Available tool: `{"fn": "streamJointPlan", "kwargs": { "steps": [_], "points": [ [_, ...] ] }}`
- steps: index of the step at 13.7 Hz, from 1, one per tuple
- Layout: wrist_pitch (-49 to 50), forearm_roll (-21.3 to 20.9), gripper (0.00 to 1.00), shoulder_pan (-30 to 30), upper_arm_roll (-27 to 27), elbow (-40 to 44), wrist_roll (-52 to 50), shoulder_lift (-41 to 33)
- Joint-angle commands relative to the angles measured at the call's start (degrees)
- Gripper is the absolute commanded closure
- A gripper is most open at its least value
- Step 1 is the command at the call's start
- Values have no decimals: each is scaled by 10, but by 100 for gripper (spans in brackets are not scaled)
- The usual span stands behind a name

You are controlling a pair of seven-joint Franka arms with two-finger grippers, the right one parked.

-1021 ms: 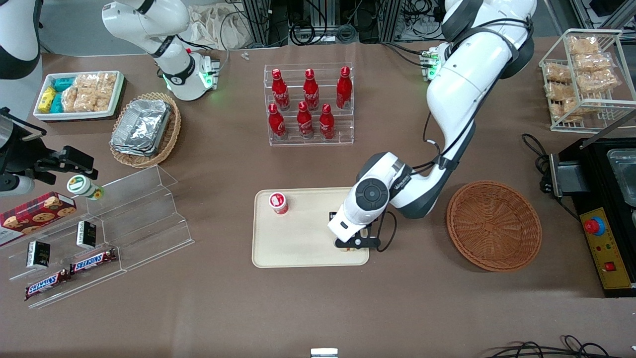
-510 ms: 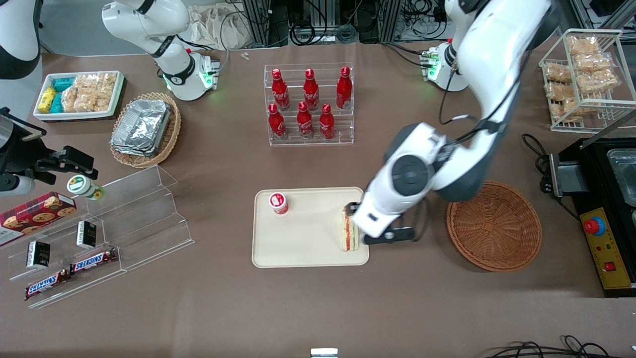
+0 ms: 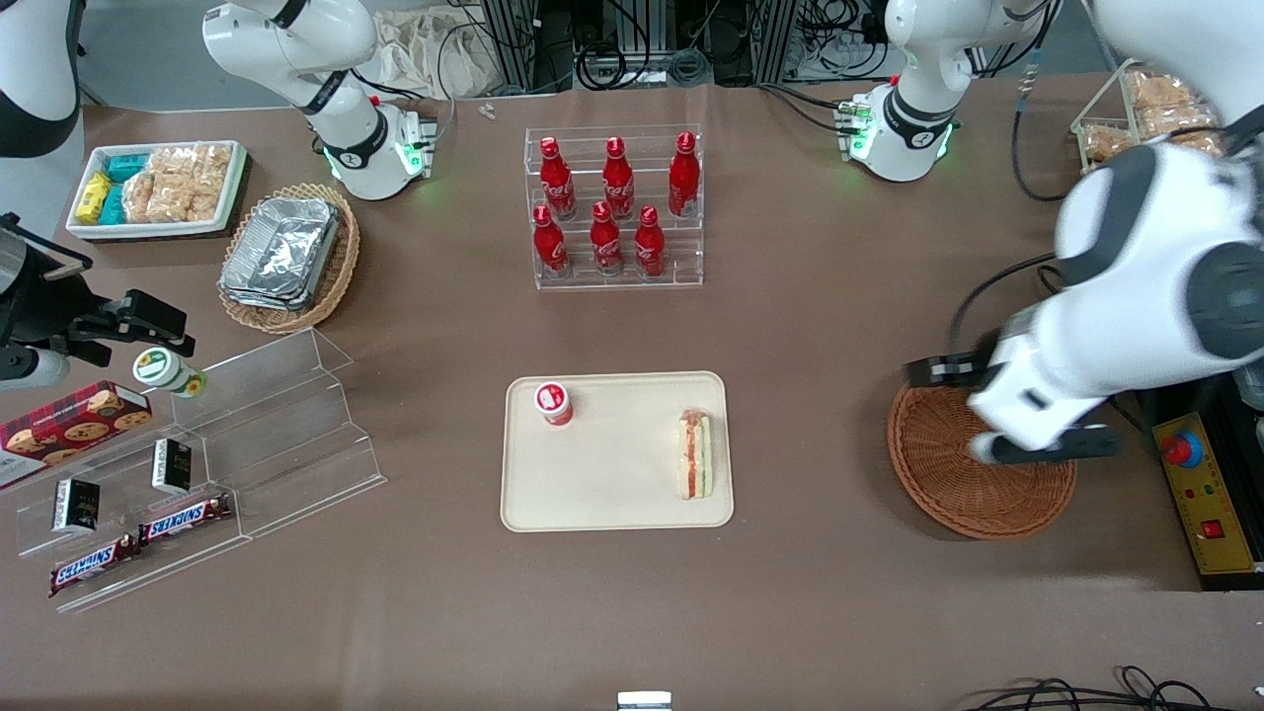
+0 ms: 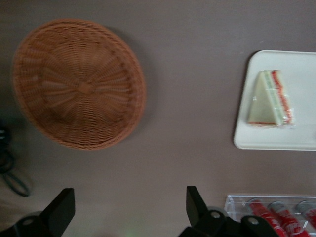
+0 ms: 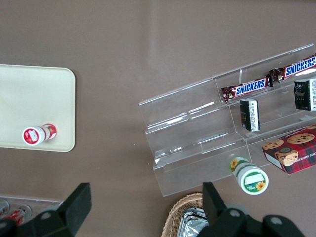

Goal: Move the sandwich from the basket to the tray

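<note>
The sandwich (image 3: 694, 454) (image 4: 270, 98), a pale wedge with a red and green filling edge, lies flat on the cream tray (image 3: 612, 499) (image 4: 301, 136), at the tray's end nearest the basket. The round reddish-brown wicker basket (image 3: 953, 489) (image 4: 79, 84) sits beside the tray toward the working arm's end and holds nothing. My left gripper (image 3: 992, 415) (image 4: 128, 210) is moving high over the basket's rim, well apart from the sandwich. Its fingers (image 4: 195, 202) are spread wide open with only bare table between them.
A small red-lidded cup (image 3: 554, 403) stands on the tray. A clear rack of red bottles (image 3: 614, 207) (image 4: 276, 212) stands farther from the camera. A black box with a red button (image 3: 1200, 474) lies beside the basket. Foil containers fill a tan basket (image 3: 343, 261); an acrylic shelf (image 3: 247, 434) holds snacks.
The gripper let go of the sandwich on the tray, rose, and swung away toward the working arm's end, passing over the basket. The sandwich stays on the tray.
</note>
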State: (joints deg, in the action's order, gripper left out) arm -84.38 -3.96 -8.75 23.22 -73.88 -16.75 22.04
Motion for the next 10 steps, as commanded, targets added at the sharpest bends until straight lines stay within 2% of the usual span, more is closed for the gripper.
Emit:
{"fn": "streamJointPlan", "kwargs": {
  "steps": [1,3,5,8,10],
  "points": [
    [-19,-23,0,-53,4,-97,60,-74],
    [-85,-27,0,-83,4,-209,84,-152],
    [-141,-10,0,-121,4,-287,148,-199],
    [-141,-4,0,-152,3,-265,239,-179],
    [-141,-4,0,-157,4,-238,219,-159]
  ]
}}
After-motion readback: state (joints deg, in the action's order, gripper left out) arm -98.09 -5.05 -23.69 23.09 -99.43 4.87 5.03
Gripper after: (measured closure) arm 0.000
